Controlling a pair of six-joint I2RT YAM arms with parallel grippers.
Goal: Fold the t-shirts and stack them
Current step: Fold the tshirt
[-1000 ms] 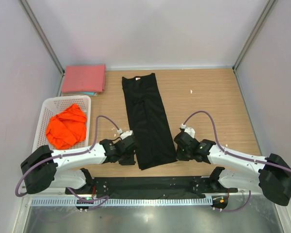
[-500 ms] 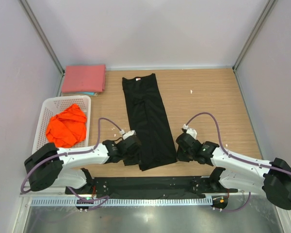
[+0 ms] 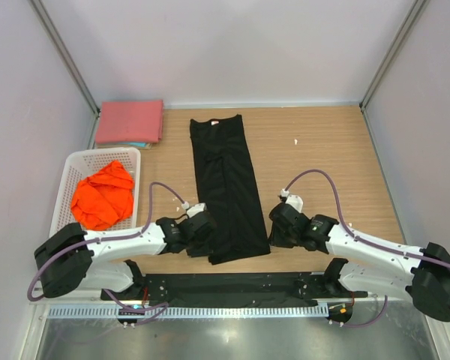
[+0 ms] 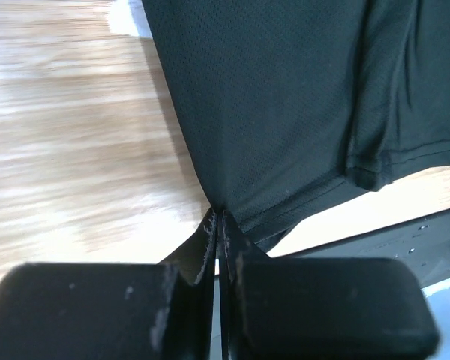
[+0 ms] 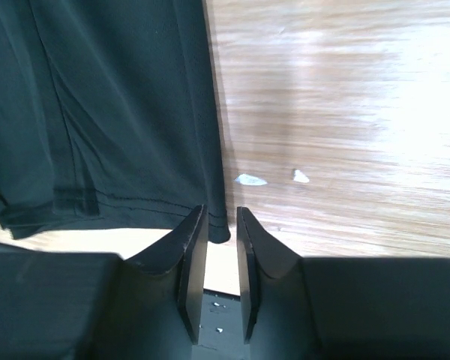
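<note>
On table (image 3: 322, 150), black shirt (image 3: 226, 184) lies centre as a long strip, sides folded in. Jaws of left arm (image 3: 127, 240) shut, pinching its near-left corner. Jaws of right arm (image 3: 367, 246) narrowly open astride near-right corner, not clamped, probably readying to carry the near hem far.

Robotics lab test cell: two white-and-black arms, left arm (image 3: 120, 241) and right arm (image 3: 367, 251), bolted to a black base plate (image 3: 232, 285) at the near edge of a wood-grain tabletop (image 3: 315, 150), with looped grey-purple cables (image 3: 326, 187) and a slotted cable duct (image 3: 187, 311) along the front. Enclosure of plain pale panels (image 3: 232, 52) on three sides, set in bare metal frame posts (image 3: 64, 52). Trial pieces only: black t-shirt (image 3: 226, 180) laid flat, folded pinkish-red t-shirt (image 3: 131, 121), orange t-shirt (image 3: 103, 196) in a white mesh basket (image 3: 69, 169).
</note>
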